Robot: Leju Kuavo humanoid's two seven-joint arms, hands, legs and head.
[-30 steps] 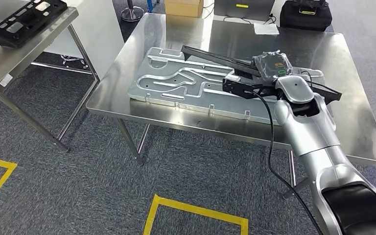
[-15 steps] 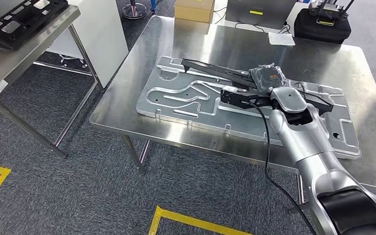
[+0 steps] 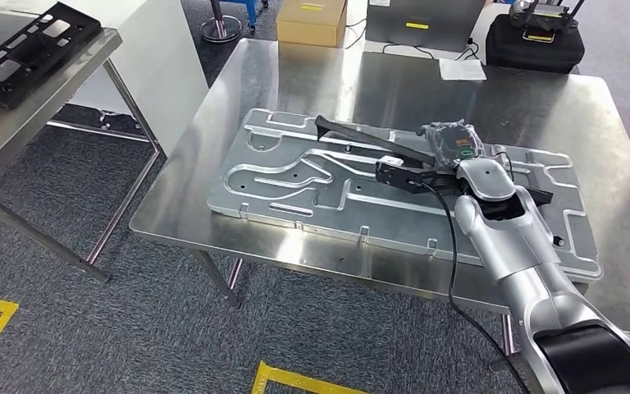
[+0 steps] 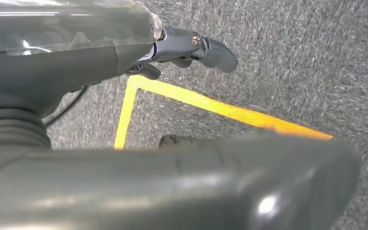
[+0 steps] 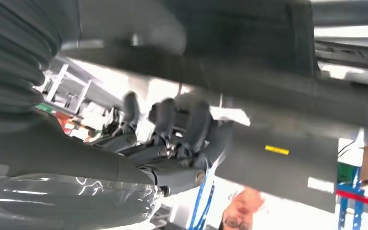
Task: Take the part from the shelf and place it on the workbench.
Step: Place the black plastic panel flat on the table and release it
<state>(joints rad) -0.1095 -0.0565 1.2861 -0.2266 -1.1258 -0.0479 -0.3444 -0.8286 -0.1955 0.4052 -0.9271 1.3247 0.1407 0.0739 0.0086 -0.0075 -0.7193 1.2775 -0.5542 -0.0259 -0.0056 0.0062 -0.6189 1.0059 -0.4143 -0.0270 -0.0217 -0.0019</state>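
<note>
One right robot hand [image 3: 453,141] grips black part [image 3: 361,135] above grooved plate [image 3: 287,176], mid-workbench [image 3: 328,74].

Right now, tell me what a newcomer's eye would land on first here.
The big silver stamped metal plate lying flat on the steel workbench. Across it runs the long black part, held near its middle by the right hand on the silver arm. A black tray sits on the side table at far left.

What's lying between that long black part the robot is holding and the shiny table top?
A large silver metal plate with stamped grooves lies flat on the workbench. In the head view the black part, held by the right hand, stretches across over it.
</note>
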